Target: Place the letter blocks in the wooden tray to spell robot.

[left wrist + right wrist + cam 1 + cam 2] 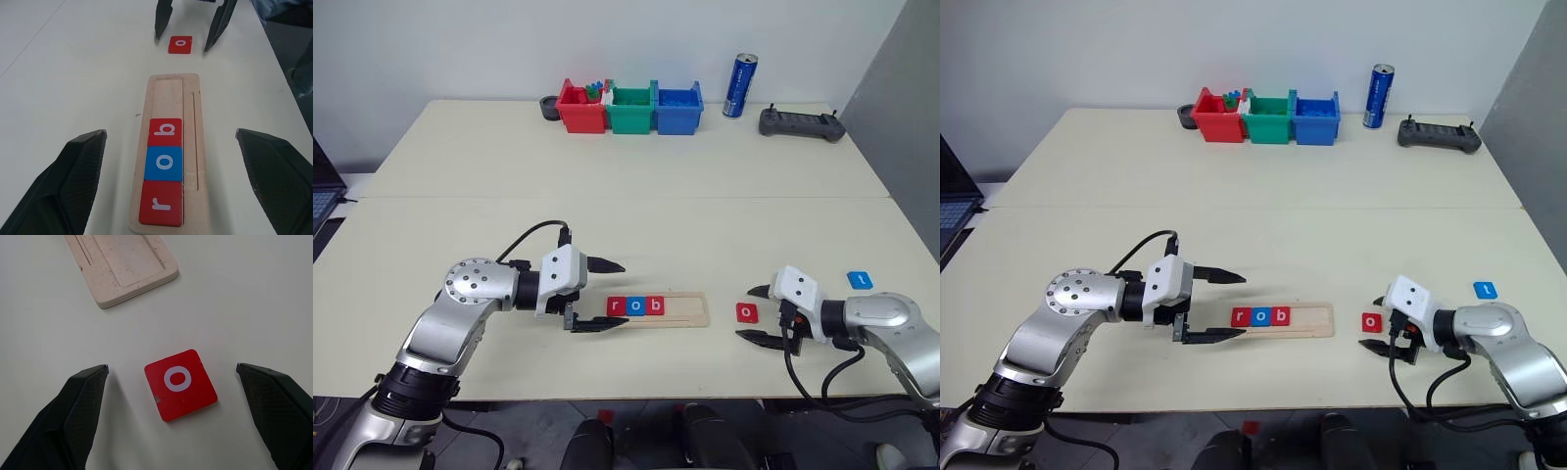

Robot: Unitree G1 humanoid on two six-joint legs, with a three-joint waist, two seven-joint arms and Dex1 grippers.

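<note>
Right wrist view puts the small flat red square block with a white "o" [180, 384] between our right pincer's [755, 313] spread fingers, lying flat on the pale table [636, 196], untouched; we judge we are lined up to pick it. Our left pincer [603, 295] hangs wide apart at the near end of the long pale wooden tray [170, 98], holding nothing, perhaps to steady it. We count five letter blocks: three sit side by side in the tray's groove, red "r" [161, 202], blue "o" [164, 163], red "b" [165, 131]; the blue "t" block [861, 280] lies on the table beyond our right arm. Two slots remain.
</note>
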